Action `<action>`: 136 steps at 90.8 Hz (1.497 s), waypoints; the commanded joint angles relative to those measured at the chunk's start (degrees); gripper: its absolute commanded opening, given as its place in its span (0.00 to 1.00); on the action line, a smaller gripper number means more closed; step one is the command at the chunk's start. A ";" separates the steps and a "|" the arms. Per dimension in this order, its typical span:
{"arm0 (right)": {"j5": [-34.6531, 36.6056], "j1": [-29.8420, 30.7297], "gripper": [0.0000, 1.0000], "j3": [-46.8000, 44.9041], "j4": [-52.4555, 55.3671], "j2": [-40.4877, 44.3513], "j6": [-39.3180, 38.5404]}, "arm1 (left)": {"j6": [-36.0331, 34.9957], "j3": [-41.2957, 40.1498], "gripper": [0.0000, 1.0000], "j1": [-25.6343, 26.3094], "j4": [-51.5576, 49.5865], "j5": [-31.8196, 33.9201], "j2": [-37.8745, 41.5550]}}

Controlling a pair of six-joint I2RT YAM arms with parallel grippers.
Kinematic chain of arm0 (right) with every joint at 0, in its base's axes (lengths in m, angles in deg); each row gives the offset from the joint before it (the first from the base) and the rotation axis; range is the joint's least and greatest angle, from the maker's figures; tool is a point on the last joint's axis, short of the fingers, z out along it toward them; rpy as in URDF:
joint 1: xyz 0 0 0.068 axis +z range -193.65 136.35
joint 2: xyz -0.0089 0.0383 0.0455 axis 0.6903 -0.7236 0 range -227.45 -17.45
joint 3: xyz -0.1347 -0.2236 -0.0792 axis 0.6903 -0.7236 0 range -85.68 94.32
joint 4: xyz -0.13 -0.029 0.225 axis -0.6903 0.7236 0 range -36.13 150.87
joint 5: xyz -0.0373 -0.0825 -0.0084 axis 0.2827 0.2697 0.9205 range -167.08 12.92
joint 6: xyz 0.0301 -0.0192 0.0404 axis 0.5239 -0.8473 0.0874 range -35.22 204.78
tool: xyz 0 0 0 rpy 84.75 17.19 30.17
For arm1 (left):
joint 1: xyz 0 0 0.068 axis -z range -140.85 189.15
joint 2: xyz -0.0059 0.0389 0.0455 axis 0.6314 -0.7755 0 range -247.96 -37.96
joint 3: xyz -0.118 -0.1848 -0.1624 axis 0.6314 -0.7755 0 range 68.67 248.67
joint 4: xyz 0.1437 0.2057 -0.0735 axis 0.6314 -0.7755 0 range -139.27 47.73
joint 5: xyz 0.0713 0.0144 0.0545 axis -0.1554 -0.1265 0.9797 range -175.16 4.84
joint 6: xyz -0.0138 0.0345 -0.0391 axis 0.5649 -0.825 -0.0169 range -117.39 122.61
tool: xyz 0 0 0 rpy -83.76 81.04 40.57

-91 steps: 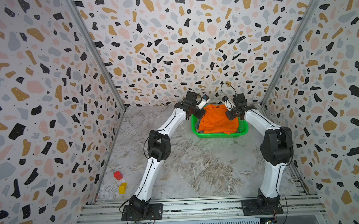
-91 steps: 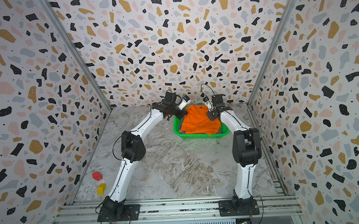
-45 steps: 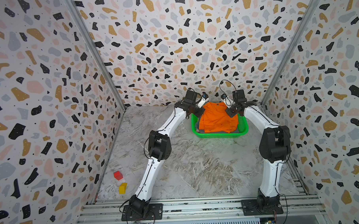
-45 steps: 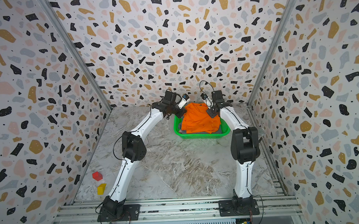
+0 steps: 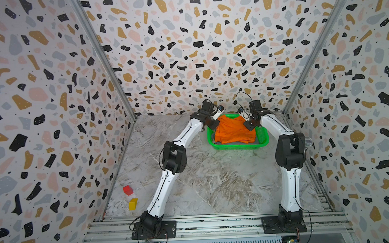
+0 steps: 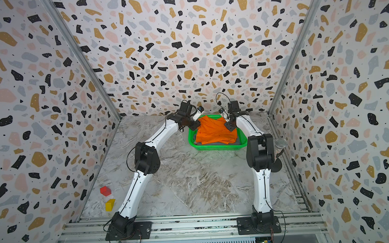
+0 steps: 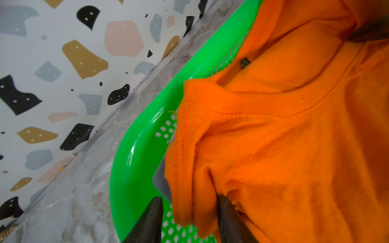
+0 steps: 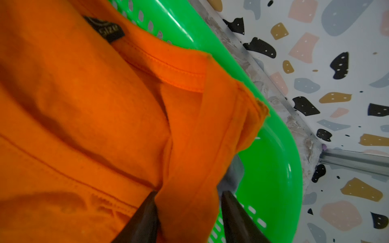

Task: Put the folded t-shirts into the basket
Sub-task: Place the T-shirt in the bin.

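Note:
The orange folded t-shirt (image 5: 234, 130) (image 6: 215, 132) lies on top in the green basket (image 5: 234, 146) (image 6: 216, 147) at the back of the floor. A slate grey t-shirt (image 5: 236, 143) shows as a strip beneath it. My left gripper (image 5: 213, 123) (image 7: 189, 198) stands open at the shirt's far left corner, with an orange fold (image 7: 273, 136) loose between its fingers and a gap beside one finger. My right gripper (image 5: 249, 124) (image 8: 189, 193) is open at the far right corner, an orange fold (image 8: 84, 105) between its fingers. Grey cloth (image 7: 161, 178) (image 8: 233, 174) peeks out against the basket wall (image 7: 134, 168) (image 8: 273, 168).
A red block (image 5: 128, 190) and a yellow block (image 5: 133, 203) lie near the left wall at the front. A microphone (image 6: 280, 143) stands by the right wall. The basket sits close to the back wall, between both forearms.
Both arms have lowered the orange shirt down into the basket. Both grippers, shut on its corners before, now stand open.

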 commanded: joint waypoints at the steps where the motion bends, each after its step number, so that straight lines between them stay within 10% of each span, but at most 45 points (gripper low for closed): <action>1: 0.61 -0.47 0.56 1.54 3.01 6.97 -0.31 | -0.49 -0.31 0.56 -0.39 -0.84 2.45 3.50; 51: -22.37 -0.42 0.58 -16.56 8.24 19.41 5.13 | 3.56 -19.15 0.67 2.78 -4.22 -15.84 15.68; 104: -15.16 -1.13 0.60 -15.22 12.01 10.49 -2.40 | -7.56 -17.86 0.66 4.58 -9.53 -2.82 8.37; 136: -24.09 -2.04 0.64 -11.35 17.95 22.25 -1.93 | -7.03 -18.46 0.68 4.58 -12.40 -3.30 18.96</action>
